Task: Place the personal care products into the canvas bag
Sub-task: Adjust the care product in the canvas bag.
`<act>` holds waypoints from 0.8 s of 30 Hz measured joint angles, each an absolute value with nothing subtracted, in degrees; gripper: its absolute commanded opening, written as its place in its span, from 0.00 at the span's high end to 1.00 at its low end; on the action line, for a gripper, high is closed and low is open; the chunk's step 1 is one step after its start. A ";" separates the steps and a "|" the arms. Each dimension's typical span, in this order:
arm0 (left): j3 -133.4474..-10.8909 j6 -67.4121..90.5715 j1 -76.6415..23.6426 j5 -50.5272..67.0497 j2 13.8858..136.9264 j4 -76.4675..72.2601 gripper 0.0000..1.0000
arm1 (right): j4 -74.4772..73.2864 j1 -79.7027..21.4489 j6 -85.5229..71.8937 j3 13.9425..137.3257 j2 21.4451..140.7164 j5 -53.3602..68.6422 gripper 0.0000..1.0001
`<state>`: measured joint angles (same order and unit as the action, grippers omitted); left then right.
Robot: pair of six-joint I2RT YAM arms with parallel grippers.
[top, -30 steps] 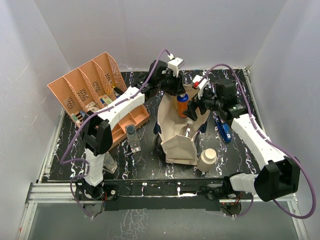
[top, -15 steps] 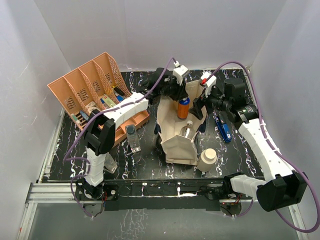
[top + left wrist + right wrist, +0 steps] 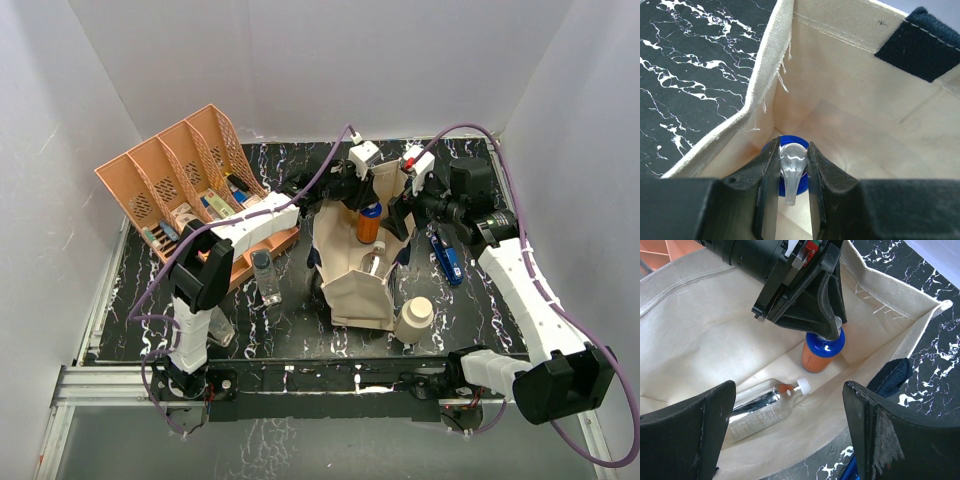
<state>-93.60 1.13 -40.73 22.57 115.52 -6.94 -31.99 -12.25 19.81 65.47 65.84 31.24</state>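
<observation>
There is one tall cream canvas bag [image 3: 355,290] with dark navy handles [image 3: 892,377]. It sits in the middle of the black marbled table [image 3: 300,320], and its mouth is open.

I can count four personal care products with certainty: two inside the bag and two outside.

- **Amber bottle:** A small amber-orange bottle with a round blue cap [image 3: 368,224] stands upright inside the bag, close to one canvas wall. On its cap there is a small clear nozzle. The left gripper [image 3: 365,202] reaches into the bag from above, and its two black fingers [image 3: 767,172] are clamped on this nozzle, one on each side. I cannot tell if the bottle touches the bottom.
- **Clear bottle in the bag:** A clear bottle with a white cap [image 3: 765,405] lies on its side in the bag, just beside the amber one.
- **Clear bottle on the table:** A clear bottle with a dark cap [image 3: 265,278] stands upright, to the left of the bag.
- **Cream cylinder:** A cream cylinder-shaped container [image 3: 413,320] stands at the bag's near right corner.

The right gripper [image 3: 787,390] hangs over the bag's mouth. Its fingers [image 3: 690,430] are wide apart and hold nothing.
</observation>
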 measured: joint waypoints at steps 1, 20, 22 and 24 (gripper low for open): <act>-93.60 1.19 -40.73 22.55 115.52 -6.94 0.87 | -31.99 -12.25 19.84 65.47 65.82 31.22 0.09; -95.68 -2.00 -41.36 25.50 105.65 0.19 0.03 | -32.99 -12.25 19.51 67.85 62.48 28.97 0.08; -94.35 -3.75 -41.36 25.52 101.32 2.48 0.03 | -32.93 -12.25 18.41 68.53 61.54 27.70 0.09; -92.25 -5.93 -41.30 25.76 96.14 5.34 0.03 | -32.80 -12.25 17.34 69.58 61.06 26.44 0.09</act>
